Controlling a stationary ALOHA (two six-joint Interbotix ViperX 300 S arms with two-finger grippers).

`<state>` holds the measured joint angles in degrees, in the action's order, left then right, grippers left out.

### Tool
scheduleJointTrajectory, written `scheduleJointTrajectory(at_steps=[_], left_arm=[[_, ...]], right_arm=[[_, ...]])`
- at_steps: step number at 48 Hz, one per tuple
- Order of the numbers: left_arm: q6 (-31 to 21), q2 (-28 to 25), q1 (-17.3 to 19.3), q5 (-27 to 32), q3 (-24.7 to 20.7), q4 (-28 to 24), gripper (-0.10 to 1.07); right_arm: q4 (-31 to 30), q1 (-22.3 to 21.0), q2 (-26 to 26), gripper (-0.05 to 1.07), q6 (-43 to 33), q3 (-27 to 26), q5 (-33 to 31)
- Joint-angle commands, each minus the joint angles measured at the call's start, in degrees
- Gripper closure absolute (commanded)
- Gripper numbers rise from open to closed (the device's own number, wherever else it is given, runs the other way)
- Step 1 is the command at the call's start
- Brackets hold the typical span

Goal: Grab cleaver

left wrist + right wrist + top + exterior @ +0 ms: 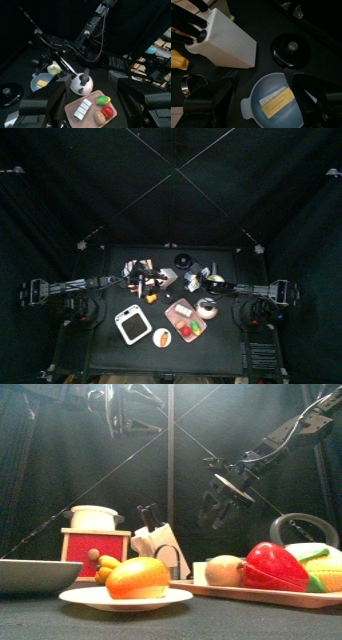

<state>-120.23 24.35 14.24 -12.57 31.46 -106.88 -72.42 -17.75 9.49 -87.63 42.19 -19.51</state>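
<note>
Knives are standing handle-up in a white knife block (228,40), which is where we are finding the cleaver (186,20); we cannot tell which of the dark handles is the cleaver's. In the front view the knife block (160,544) is sitting on the tabletop (201,624) behind a plate (127,600) carrying a toy carrot (138,578). Our right gripper (261,85) is hovering above a blue-grey bowl (278,102) holding yellow slices, near the block, with its fingers (219,95) spread apart and pinching nothing. A black lid (291,50) is lying beside that bowl. Our left gripper (83,107) is hanging high over the tabletop, its fingers (33,107) spread wide and empty, looking down on a pink tray (80,102) of toy vegetables and a kettle (81,84). In the front view a red pepper (274,567) is resting on that tray (254,594).
</note>
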Motion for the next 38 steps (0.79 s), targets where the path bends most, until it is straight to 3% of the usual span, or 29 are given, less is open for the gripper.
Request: scheduleJointTrajectory(at_steps=[1, 8, 15, 25, 35, 38], left_arm=[[-0.09, 0.18, -0.35, -1.14, -1.85, -0.53, 0.02], [0.18, 0.97, -2.99, -1.05, -5.01, -7.56, 0.02], [-0.35, 1.41, -5.36, 4.31, -5.19, -16.61, 0.02], [-1.05, 0.7, -4.57, 4.57, -4.48, -13.45, 0.02], [-1.85, -0.35, -3.08, 3.08, -4.39, -1.41, 0.02], [-1.85, -0.53, -3.25, 2.64, -4.57, -0.97, 0.02]], right_arm=[[-0.09, -0.09, 1.49, 0.01, -0.26, -0.79, 0.09], [-0.09, -0.26, 1.41, 0.01, -0.26, -0.88, 0.09], [-0.09, -0.26, 1.05, 0.01, -0.35, -0.97, 0.09], [-0.09, -0.35, 1.05, 0.01, -0.44, -0.88, 0.18], [0.18, -0.35, 0.97, 0.01, -0.44, -0.79, 0.18], [0.62, -0.35, 0.97, 0.01, -0.26, -0.79, 0.18]])
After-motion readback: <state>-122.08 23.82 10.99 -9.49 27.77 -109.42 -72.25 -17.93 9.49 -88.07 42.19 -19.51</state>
